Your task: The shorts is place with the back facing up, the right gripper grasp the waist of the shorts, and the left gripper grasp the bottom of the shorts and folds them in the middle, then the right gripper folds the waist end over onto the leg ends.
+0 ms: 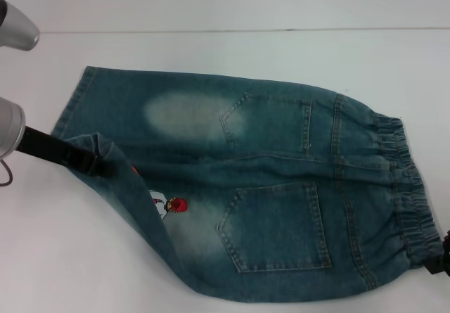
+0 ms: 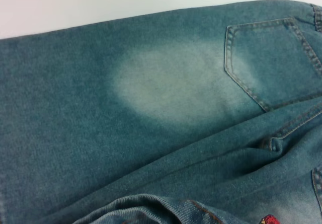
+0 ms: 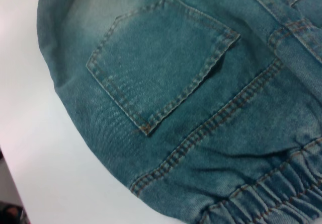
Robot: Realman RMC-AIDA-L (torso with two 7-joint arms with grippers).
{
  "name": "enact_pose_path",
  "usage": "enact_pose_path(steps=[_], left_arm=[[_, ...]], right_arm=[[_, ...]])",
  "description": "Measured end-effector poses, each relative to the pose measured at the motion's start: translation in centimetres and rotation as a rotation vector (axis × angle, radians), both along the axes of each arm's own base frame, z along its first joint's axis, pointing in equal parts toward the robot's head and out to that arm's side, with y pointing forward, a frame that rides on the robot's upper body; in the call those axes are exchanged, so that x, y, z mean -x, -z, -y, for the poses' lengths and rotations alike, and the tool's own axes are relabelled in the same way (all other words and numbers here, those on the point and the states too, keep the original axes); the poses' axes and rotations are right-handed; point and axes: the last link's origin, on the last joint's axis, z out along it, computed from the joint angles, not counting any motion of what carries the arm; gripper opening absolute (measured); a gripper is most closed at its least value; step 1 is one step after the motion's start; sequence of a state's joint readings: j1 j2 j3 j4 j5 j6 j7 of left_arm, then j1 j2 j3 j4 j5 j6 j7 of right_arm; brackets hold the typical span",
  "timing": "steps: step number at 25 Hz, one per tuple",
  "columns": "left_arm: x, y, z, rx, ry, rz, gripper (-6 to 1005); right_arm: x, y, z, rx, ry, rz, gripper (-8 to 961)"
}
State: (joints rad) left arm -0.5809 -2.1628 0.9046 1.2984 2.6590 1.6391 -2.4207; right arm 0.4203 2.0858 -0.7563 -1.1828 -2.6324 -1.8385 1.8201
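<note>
The blue-green denim shorts (image 1: 267, 186) lie back up on the white table (image 1: 211, 53), with the elastic waist (image 1: 404, 186) at the right. My left gripper (image 1: 95, 164) is shut on the near leg's hem, which is lifted and curled over beside the red cartoon print (image 1: 176, 205). The far leg's hem (image 1: 70, 105) lies flat. Only a sliver of my right gripper (image 1: 444, 255) shows, at the near corner of the waist. The left wrist view shows a pale patch (image 2: 171, 83) and the raised hem (image 2: 151, 206). A back pocket (image 3: 161, 58) and the waistband ruffles (image 3: 271, 199) fill the right wrist view.
The white table runs to a far edge (image 1: 246, 30) behind the shorts. Bare tabletop lies near the front left (image 1: 70, 257) and behind the shorts. Another silver arm segment (image 1: 14, 24) shows at the upper left.
</note>
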Motion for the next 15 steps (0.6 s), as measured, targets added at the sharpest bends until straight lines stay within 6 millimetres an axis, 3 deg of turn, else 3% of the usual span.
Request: enact_pose_path(steps=[13, 15], left_arm=[[0.1, 0.4, -0.3, -0.021, 0.009, 0.037, 93], [0.2, 0.4, -0.3, -0.027, 0.012, 0.045, 93]], right_arm=[[-1.3, 1.0, 1.0, -0.103, -0.077, -0.153, 46], [-1.4, 1.0, 1.3, -0.111, -0.082, -0.174, 46]])
